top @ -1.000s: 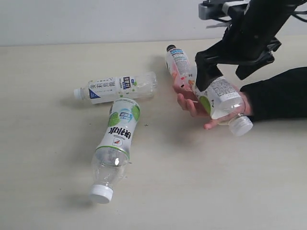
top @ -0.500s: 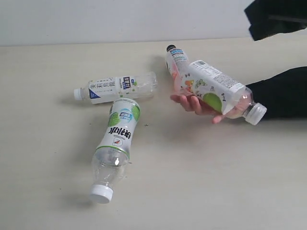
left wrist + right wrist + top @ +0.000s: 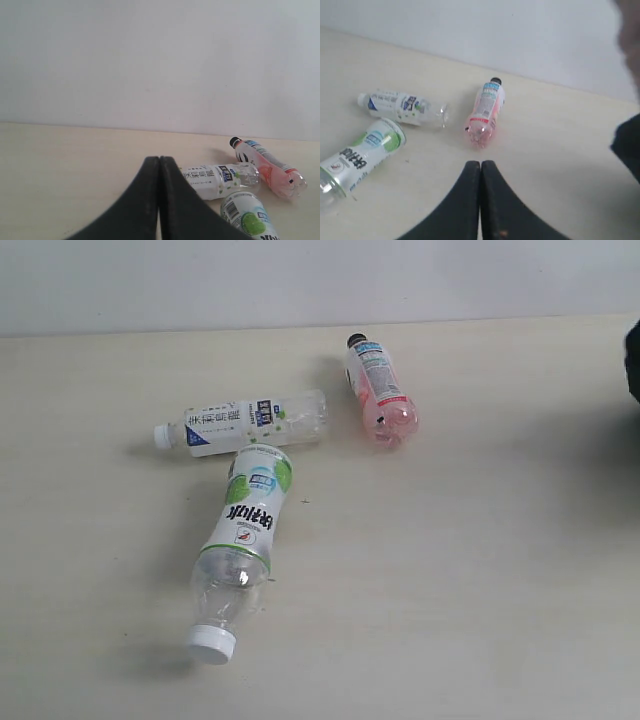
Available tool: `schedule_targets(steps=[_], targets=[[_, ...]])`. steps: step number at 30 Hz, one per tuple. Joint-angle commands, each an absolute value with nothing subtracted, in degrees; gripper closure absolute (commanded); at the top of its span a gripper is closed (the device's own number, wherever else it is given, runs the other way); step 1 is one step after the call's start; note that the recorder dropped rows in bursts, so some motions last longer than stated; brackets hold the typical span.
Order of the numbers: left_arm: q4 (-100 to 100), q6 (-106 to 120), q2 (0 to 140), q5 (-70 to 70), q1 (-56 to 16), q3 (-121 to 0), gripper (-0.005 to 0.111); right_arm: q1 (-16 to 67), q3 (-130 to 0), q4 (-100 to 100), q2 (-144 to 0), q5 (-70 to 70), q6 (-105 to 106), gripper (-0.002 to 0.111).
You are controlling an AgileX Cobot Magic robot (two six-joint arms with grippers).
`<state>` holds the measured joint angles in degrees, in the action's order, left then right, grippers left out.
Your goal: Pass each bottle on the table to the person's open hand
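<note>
On the bench (image 3: 450, 590), pink bottle (image 3: 378, 390), blue bottle (image 3: 245, 423), green bottle (image 3: 242, 540) lie loose. Left pincer (image 3: 159, 160) and right pincer (image 3: 480, 163) pressed together, empty. Pick phase; next likely calls for opening right pincer over pink bottle

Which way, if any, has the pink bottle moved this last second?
No. The pink bottle lies where it did, its black cap just as far from the white-blue bottle as before.

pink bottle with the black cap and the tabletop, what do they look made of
Small pink-tinted bottle with black cap: likely thin clear plastic, glossy, with see-through walls and a printed label. Pale cream tabletop: matte, faint grain, perhaps wood or laminate.
</note>
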<state>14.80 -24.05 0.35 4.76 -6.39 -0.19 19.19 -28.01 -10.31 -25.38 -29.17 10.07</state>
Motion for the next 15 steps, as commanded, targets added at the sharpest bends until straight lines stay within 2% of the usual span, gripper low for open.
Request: schedule_targets(steps=[1, 7, 15], targets=[[15.00, -24.22, 0.00, 4.77, -6.25, 0.00, 0.105, 18.98, -20.95, -13.13, -18.03, -22.52, 9.89, 0.108], [15.00, -24.22, 0.00, 4.77, -6.25, 0.00, 0.105, 18.98, -16.08, -13.13, -10.49, -21.07, 10.06, 0.108], [15.00, -24.22, 0.00, 4.77, -6.25, 0.00, 0.105, 19.33, -15.68, -11.30, -0.21, -18.18, 10.56, 0.108]])
